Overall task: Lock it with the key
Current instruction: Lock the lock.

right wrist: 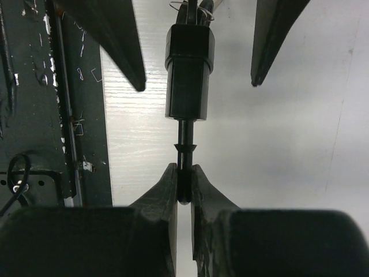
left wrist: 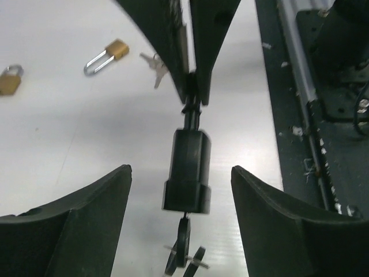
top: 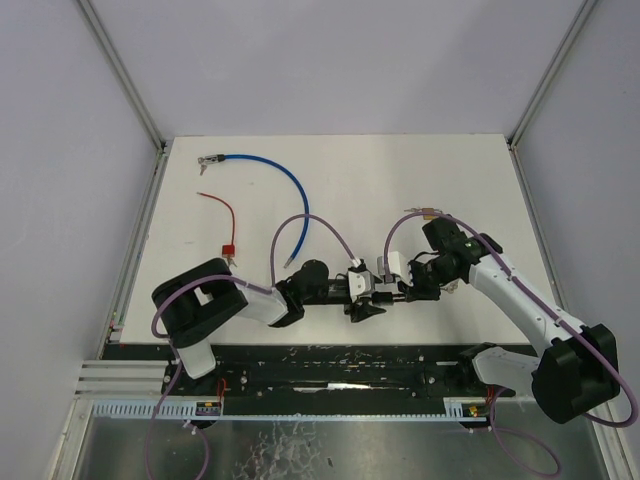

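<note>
Item: black lock (right wrist: pixel 189 75), near the front edge of the worktop (top: pixel 400 180). I noted the right end effector (right wrist: pixel 183 172) nearly closed, pinching the lock's thin pin. The left end effector (left wrist: pixel 180 173) gaped wide around the body, clear of it. Keys (left wrist: pixel 184 254) hung at its other end.

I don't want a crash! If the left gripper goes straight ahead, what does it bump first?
Probably the lock, already between its open jaws; right behind it, the right gripper pinching the stem.
</note>
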### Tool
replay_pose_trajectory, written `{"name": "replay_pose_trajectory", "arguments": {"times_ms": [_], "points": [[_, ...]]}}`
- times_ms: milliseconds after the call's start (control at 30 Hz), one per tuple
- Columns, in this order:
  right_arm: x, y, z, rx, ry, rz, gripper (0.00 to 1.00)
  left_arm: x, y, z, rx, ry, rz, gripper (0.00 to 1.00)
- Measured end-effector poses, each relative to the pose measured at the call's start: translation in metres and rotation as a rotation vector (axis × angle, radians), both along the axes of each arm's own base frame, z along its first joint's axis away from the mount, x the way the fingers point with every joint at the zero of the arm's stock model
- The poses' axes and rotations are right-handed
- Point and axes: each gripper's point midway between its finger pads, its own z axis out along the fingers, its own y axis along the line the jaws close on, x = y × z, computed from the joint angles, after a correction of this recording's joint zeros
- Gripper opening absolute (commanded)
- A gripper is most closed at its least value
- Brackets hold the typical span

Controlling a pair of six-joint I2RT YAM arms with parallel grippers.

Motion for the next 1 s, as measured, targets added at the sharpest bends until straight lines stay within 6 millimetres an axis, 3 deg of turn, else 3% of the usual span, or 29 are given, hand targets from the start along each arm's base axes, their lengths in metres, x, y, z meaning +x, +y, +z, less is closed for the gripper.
{"name": "replay_pose_trajectory", "arguments": {"times_ms": [200, 500, 767, 833, 967, 1000], "points": [[-0.001, 0.000, 0.001, -0.001, 0.007, -0.004, 0.00, 0.003, 0.006, -0.020, 0.086, 0.021, 0.024, 0.52], [-0.002, 0.000, 0.001, -0.001, 0.012, -0.003, 0.00, 0.005, -0.003, -0.017, 0.092, 0.026, 0.000, 0.49], [-0.004, -0.001, 0.002, -0.001, 0.020, -0.004, 0.00, 0.001, -0.008, -0.033, 0.115, 0.056, -0.036, 0.40], [-0.004, -0.001, 0.002, 0.000, 0.022, -0.003, 0.00, -0.001, -0.009, -0.036, 0.119, 0.065, -0.046, 0.32], [-0.005, -0.001, 0.001, -0.003, 0.030, -0.001, 0.00, -0.003, -0.012, -0.042, 0.126, 0.093, -0.062, 0.02], [-0.005, -0.001, 0.001, -0.007, 0.037, -0.001, 0.00, -0.004, -0.013, -0.044, 0.128, 0.097, -0.066, 0.00]]}}
